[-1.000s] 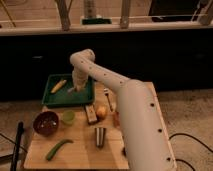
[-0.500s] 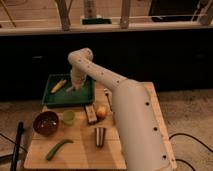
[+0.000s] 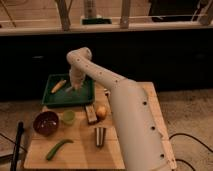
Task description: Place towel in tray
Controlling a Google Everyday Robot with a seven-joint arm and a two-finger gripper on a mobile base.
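Note:
The green tray (image 3: 86,97) lies at the back left of the wooden table. My white arm reaches up from the lower right and bends down over the tray. My gripper (image 3: 75,86) hangs just above the tray's middle. I cannot make out the towel as a separate thing; a pale shape at the gripper's tip merges with it. A yellowish oblong object (image 3: 58,86) lies in the left part of the tray, beside the gripper.
On the table in front of the tray are a dark red bowl (image 3: 46,123), a small green cup (image 3: 68,117), a brown block (image 3: 91,115), a yellow round fruit (image 3: 101,111), a dark small object (image 3: 100,136) and a long green vegetable (image 3: 59,148). A dark counter stands behind.
The arm's upper bend has shifted slightly to the left over the tray. The gripper stays over the tray's middle. The things on the table have not moved.

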